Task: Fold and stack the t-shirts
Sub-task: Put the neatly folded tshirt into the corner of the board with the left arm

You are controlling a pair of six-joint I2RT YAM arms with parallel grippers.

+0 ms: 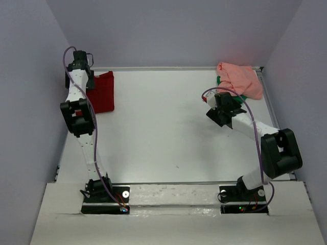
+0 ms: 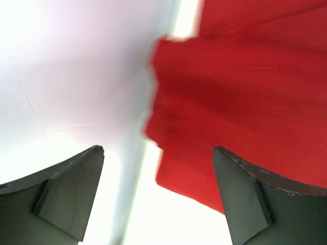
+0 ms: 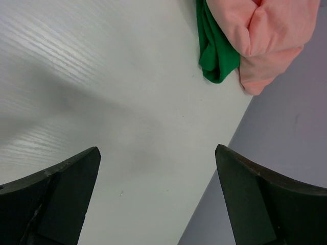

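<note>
Folded dark red cloth t-shirt (image 1: 103,92) far-left on white worktop (image 1: 163,132); left end effector (image 2: 158,168) apart, at its edge. Right end effector (image 3: 158,163) apart (empty) near crumpled salmon-pink t-shirt (image 1: 240,79) atop green fabric (image 3: 214,51): pinch pink layer only.

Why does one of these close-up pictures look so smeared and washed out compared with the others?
Left wrist view: the dark red t-shirt has smeared edges, and the pale surface beside it is blown out white. Right wrist view: sharper; the salmon pink t-shirt and green fabric look crisp, with a soft shadow and streaky sheen on the table. Top external view: evenly lit and sharp.
</note>
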